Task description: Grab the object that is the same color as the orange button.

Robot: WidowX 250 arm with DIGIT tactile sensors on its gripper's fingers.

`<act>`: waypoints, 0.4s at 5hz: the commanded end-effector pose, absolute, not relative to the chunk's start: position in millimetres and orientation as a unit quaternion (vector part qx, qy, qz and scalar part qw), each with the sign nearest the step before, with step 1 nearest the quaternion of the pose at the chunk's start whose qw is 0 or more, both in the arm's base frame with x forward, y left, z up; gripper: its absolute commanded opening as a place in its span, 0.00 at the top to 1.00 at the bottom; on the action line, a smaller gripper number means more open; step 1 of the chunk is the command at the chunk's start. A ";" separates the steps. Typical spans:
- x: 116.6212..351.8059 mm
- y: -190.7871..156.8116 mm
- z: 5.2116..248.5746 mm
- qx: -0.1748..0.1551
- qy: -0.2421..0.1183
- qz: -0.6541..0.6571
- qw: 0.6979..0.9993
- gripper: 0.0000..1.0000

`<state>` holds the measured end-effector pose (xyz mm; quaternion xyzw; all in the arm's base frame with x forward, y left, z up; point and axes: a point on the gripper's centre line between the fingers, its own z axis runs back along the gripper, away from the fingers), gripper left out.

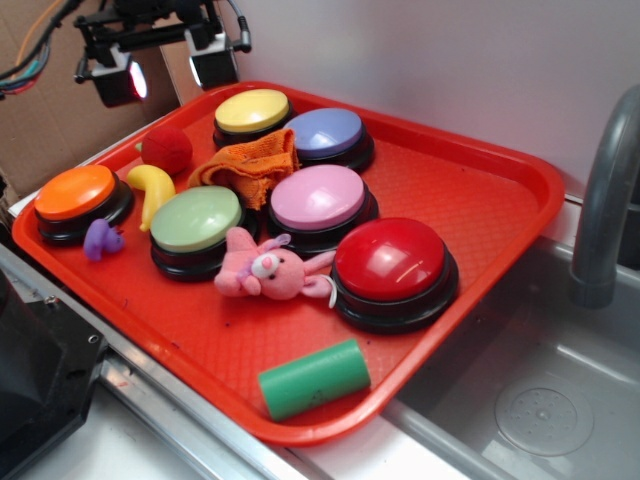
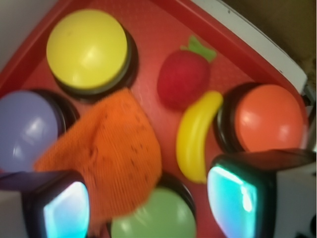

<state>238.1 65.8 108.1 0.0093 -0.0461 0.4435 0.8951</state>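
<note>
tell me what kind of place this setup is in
Likely a kitchen-style sink counter used as a robot test bench: a red tray of toys and push-buttons sits beside a metal sink basin with a grey faucet.

1. A red tray holds dome buttons: yellow, lilac-blue, pink, green, orange, red.
2. A toy strawberry lies at the green button's 11 o'clock, touching a yellow banana.
3. A pink plush bunny sits between the green and red buttons.
4. A green cylinder lies at the tray's 6 o'clock edge.
5. A small purple toy sits at the green button's 9 o'clock.
6. A grey tap rises over the sink.
</note>
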 end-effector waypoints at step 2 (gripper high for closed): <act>243.3 74.4 57.7 -0.034 -0.071 0.456 0.886 0.00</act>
